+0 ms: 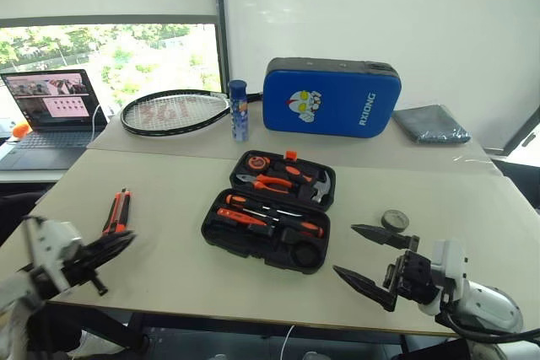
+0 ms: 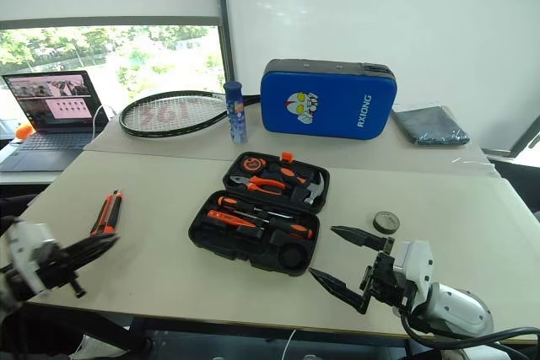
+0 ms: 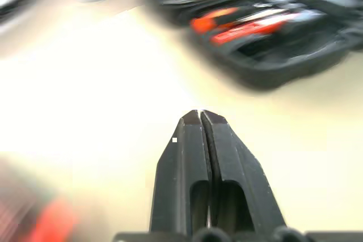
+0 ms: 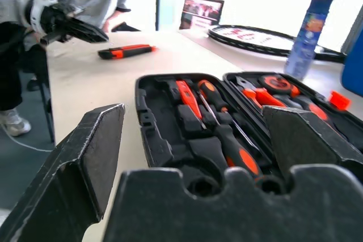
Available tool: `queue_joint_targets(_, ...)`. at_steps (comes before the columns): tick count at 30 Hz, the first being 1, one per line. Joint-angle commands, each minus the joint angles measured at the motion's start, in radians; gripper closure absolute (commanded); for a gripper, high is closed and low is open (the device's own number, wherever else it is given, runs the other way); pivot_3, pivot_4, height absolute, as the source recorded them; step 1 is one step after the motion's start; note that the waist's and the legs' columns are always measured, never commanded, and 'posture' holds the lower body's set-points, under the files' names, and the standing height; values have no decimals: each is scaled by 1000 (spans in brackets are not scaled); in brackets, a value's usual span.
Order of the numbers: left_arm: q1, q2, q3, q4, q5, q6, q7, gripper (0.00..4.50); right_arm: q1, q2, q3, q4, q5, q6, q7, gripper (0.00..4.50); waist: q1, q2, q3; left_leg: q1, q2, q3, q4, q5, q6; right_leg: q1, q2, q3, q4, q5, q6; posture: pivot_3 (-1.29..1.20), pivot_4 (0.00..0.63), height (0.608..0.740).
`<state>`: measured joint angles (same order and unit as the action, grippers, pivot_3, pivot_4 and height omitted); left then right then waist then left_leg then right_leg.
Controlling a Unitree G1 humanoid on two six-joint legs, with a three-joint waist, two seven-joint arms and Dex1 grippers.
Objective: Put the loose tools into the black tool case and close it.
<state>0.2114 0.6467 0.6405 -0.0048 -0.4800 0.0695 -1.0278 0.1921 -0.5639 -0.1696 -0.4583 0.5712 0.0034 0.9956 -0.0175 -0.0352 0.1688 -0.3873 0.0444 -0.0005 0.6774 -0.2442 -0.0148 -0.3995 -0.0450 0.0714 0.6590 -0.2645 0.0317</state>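
I see the case [image 1: 268, 211] open in the middle of the frame, black and ribbed, with an orange latch [image 1: 291, 156] at its far edge. Screwdrivers with orange-black handles already lie in its near half, pliers and a hammer in the far half. The knife [image 1: 117, 211] lies on the table [image 1: 169, 267] at lower left, the tape roll [image 1: 394, 220] at lower right. My left gripper [image 3: 201, 118] has its fingers pressed together and holds nothing. My right gripper [image 1: 371, 264] is spread wide, empty, near the tape
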Motion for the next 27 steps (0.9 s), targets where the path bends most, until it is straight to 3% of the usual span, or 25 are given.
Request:
queue_joint_targets(1,142,-107,128,-114,-54,17,146,2544,-4,-3,6,21,-22,-67,43,0,0,0,0,1,0,0,0,0,0,1,0,0,-1,0,0,0,150,740)
queue_joint_targets(5,256,-204,176,-157,-79,23,228,1138,-8,7,17,36,-27,-91,55,0,3,-1,-1,2,1,1,-1,0,0,3,2,0,-2,-2,2,0,150,740)
queue_joint_targets(8,283,-217,161,-197,-96,43,262,14,-14,5,24,42,-26,-93,61,0,6,-1,-1,2,0,1,-1,0,0,3,2,0,-2,-3,3,0,150,740)
queue_joint_targets(15,104,-102,105,-217,-129,268,440,14,-48,3,37,41,-23,-83,66,0,2,-2,-1,2,-1,1,0,0,0,3,3,0,-2,-3,2,0,150,740)
queue_joint_targets(19,-143,24,14,-121,-135,573,606,14,-88,19,64,35,-24,-68,46,0,3,-2,-1,2,-1,0,-1,0,0,2,5,-1,-1,-3,2,0,150,740)
queue_joint_targets(27,-478,115,-176,127,-42,834,707,14,-142,17,116,32,-29,-37,35,0,-9,-2,-1,-2,-2,0,-3,0,-1,-3,5,0,1,1,-5,0,150,740)
